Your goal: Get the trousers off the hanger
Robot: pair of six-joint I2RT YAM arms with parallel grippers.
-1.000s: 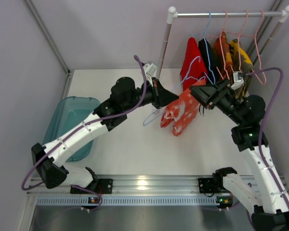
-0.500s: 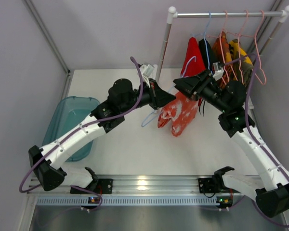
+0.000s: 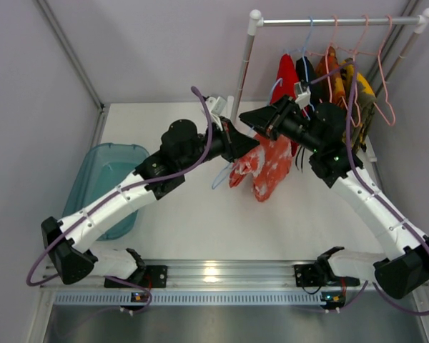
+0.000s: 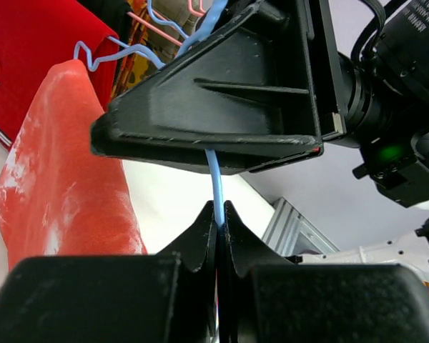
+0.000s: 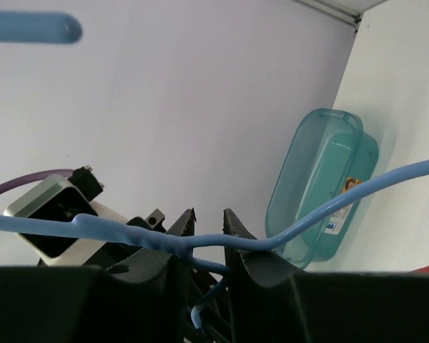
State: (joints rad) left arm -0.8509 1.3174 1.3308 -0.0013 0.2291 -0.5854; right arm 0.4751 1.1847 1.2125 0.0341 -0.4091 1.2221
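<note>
Crowding blotched trousers (image 3: 268, 168): red trousers (image 3: 286, 74), rack (image 3: 329, 21) behind; left hand (image 4: 219, 214) pinching blue hanger (image 4: 213, 177).

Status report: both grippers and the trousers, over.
Left gripper shut on blue hanger. Right gripper open, jaws straddling its wire. Orange-red trousers draped on hanger, above table. Grippers nearly touching, over.

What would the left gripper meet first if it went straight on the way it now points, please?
Probably the right gripper, whose black body sits just beyond the blue hanger wire that the left gripper pinches; depth is unclear.
</note>
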